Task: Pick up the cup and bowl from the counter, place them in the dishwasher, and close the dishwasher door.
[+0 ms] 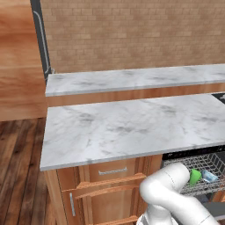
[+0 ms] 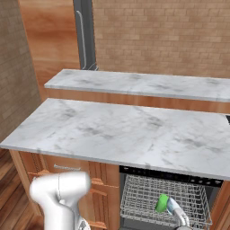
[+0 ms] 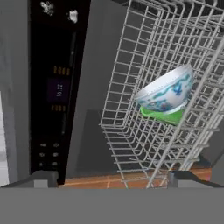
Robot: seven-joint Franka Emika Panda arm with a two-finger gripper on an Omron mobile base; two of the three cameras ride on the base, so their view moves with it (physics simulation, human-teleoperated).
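Observation:
The green cup (image 1: 194, 176) (image 2: 161, 203) lies in the grey wire rack (image 1: 206, 165) (image 2: 143, 193) pulled out of the dishwasher (image 1: 184, 154) (image 2: 170, 176) under the marble counter (image 1: 123, 123) (image 2: 126, 130). The pale blue-white bowl (image 1: 209, 176) (image 2: 174, 208) rests against it. In the hand view the bowl (image 3: 166, 92) sits tilted beside the cup (image 3: 164, 115) inside the rack (image 3: 131, 113). My gripper (image 3: 113, 180) is open and holds nothing, well apart from both. The dishwasher door (image 3: 94, 65) stands open, its black strip (image 3: 57, 87) at the left.
A narrower marble ledge (image 1: 132, 79) (image 2: 134, 84) runs behind the counter, below a brick wall. Wooden drawer fronts (image 1: 110, 184) (image 2: 67, 175) with metal handles stand left of the dishwasher. Wooden floor (image 1: 17, 167) lies to the left.

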